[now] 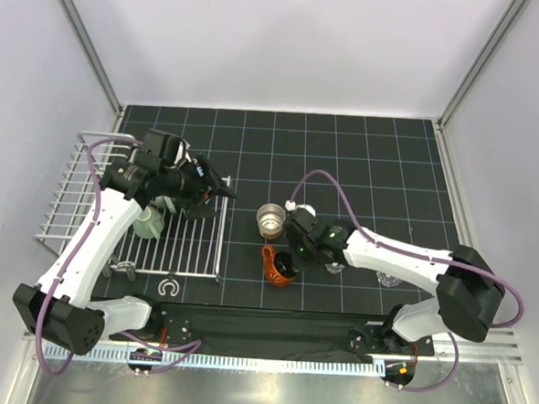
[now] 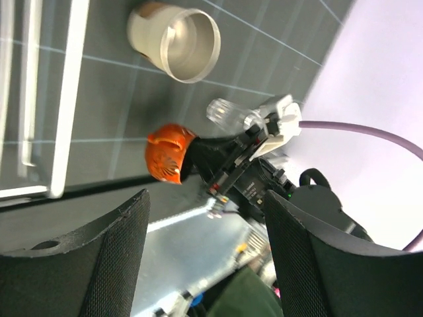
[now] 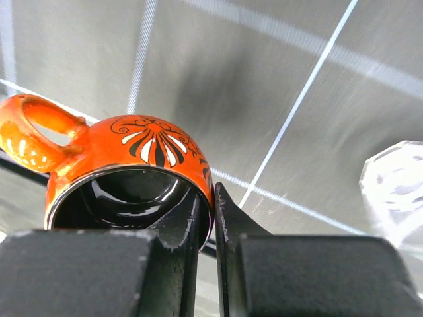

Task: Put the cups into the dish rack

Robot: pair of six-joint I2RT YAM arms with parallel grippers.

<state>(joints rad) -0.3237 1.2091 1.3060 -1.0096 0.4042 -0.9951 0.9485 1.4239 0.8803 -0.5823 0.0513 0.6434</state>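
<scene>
Just off the near right corner of the dish rack [image 1: 194,243], the right tool [image 3: 213,198] is clamped on the rim of the orange cup [image 3: 135,155], with one finger inside the bowl and one outside. The pinch is thin and the glaze is slick, so a quick swing toward the rack could let the cup pivot or slip out, and its loop handle could snag a wire. The cup is small and round-bellied, with a black-and-white fan pattern and a glossy black inside, and it sits tilted in the grip. A mint green cup [image 1: 147,222] stands inside the rack. A steel cup [image 1: 270,220] stands right of the rack. Over the rack's right edge, the left tool [image 1: 217,190] hovers with its fingers apart and empty. It lies in the likely carry path, so the arms could clash.
</scene>
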